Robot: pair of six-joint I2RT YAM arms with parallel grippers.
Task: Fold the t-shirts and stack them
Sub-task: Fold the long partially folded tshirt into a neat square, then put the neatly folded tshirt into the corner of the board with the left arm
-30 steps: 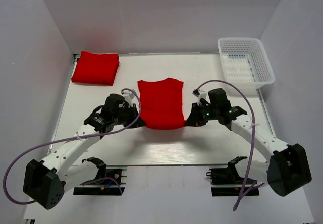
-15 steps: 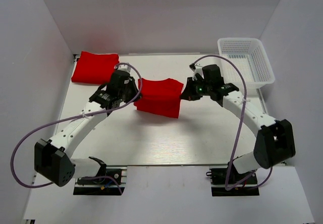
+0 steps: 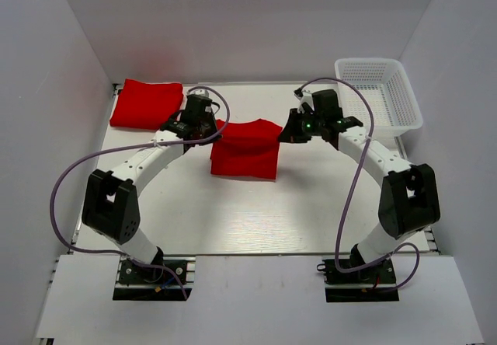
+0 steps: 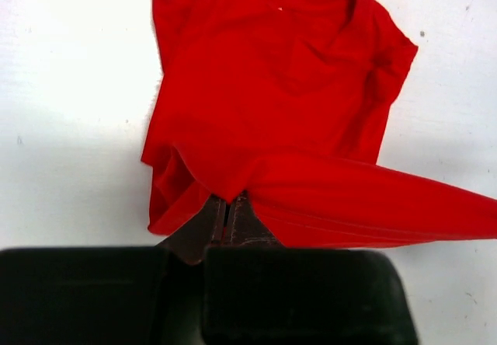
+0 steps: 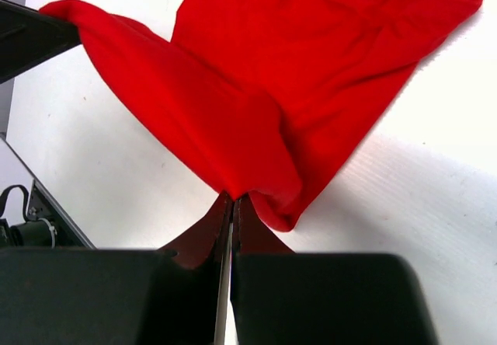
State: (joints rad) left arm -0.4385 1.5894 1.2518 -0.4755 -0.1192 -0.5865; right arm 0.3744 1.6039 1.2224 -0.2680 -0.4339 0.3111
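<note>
A red t-shirt [image 3: 245, 149] lies partly folded at the table's middle back, its raised edge stretched between both grippers. My left gripper [image 3: 211, 130] is shut on that edge's left corner, seen in the left wrist view [image 4: 231, 199] with the shirt [image 4: 272, 96] spread beyond it. My right gripper [image 3: 283, 133] is shut on the right corner, seen in the right wrist view [image 5: 231, 197] with the shirt [image 5: 311, 73] draped away from it. A second red t-shirt [image 3: 146, 105] lies folded at the back left.
A white mesh basket [image 3: 378, 95] stands at the back right, close behind the right arm. White walls enclose the table at left, right and back. Both arms' purple cables loop over the table's sides.
Both grippers have carried the shirt's near edge toward the back of the table, folding the shirt over itself. Both arms now reach further back.
</note>
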